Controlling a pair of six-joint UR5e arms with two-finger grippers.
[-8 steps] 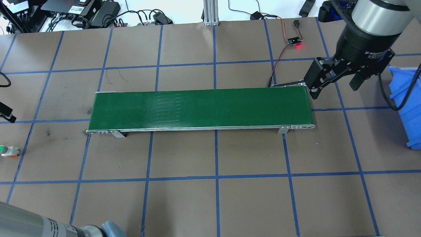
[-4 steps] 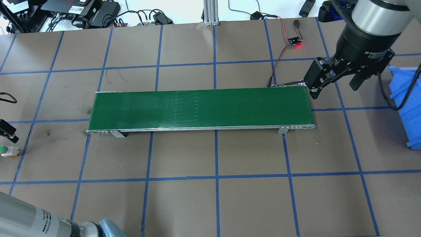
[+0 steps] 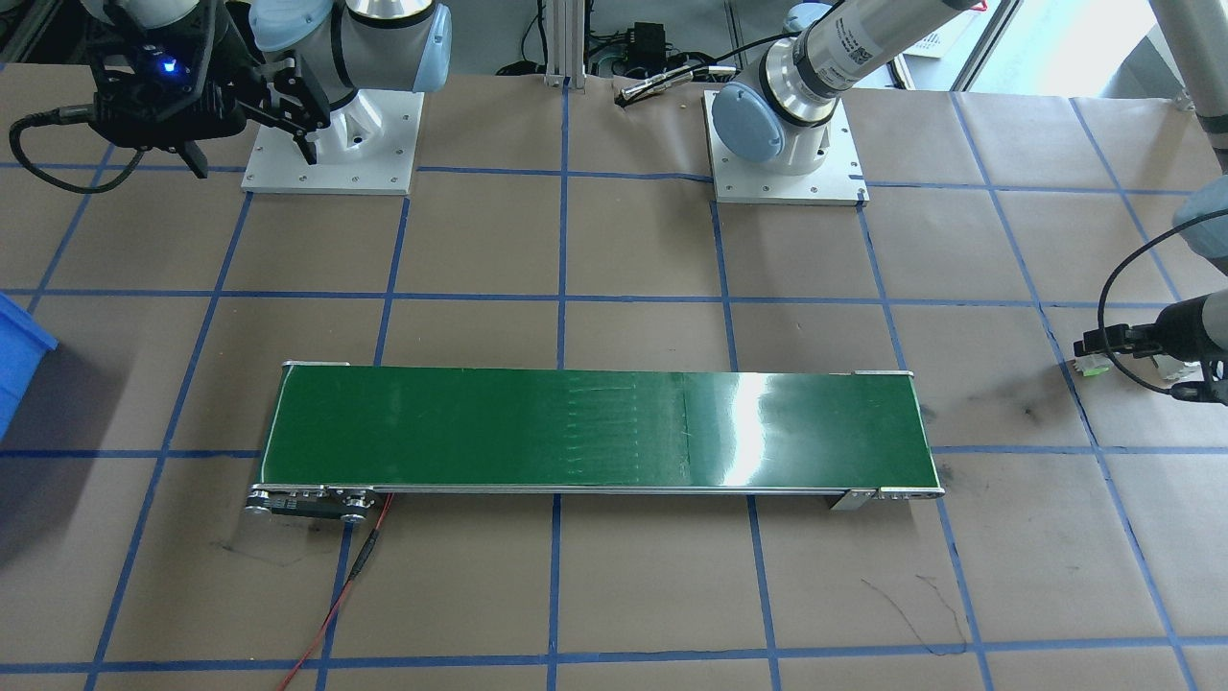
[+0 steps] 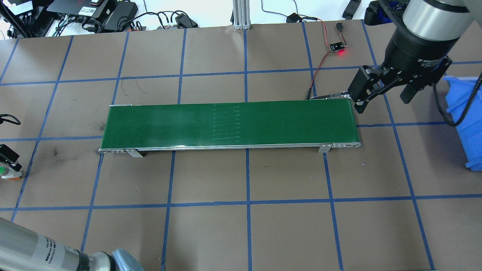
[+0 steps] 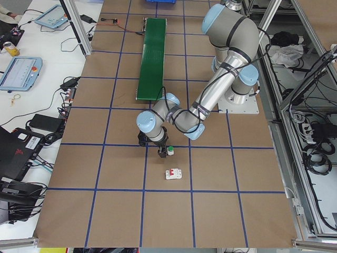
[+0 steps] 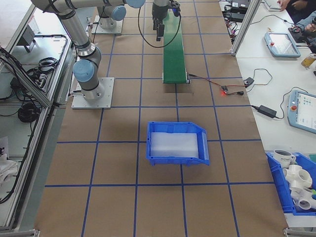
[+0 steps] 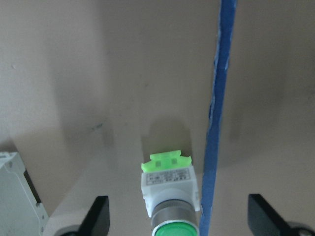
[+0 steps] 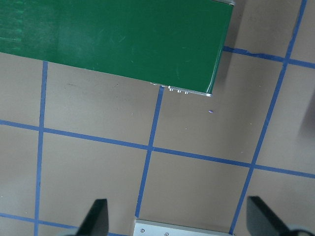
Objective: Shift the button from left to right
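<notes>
Edges of the overhead view cut off most of the left claw (image 4: 8,156); we see one button (image 4: 6,171) just beneath it on the surface (image 4: 211,226). Left wrist view: the button (image 7: 170,184) lies between spread fingers (image 7: 98,221), untouched. The right claw (image 4: 384,94) hangs open beside one conveyor (image 4: 229,124).

A robotics lab: taped-grid table (image 4: 211,233), conveyor belt (image 4: 229,124), teach pendants (image 6: 302,109).

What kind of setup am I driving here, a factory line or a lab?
Most likely a robotics lab test cell: a paper-covered table gridded with blue tape, a short green conveyor belt on it, teach pendants and loose cables on side benches.
</notes>
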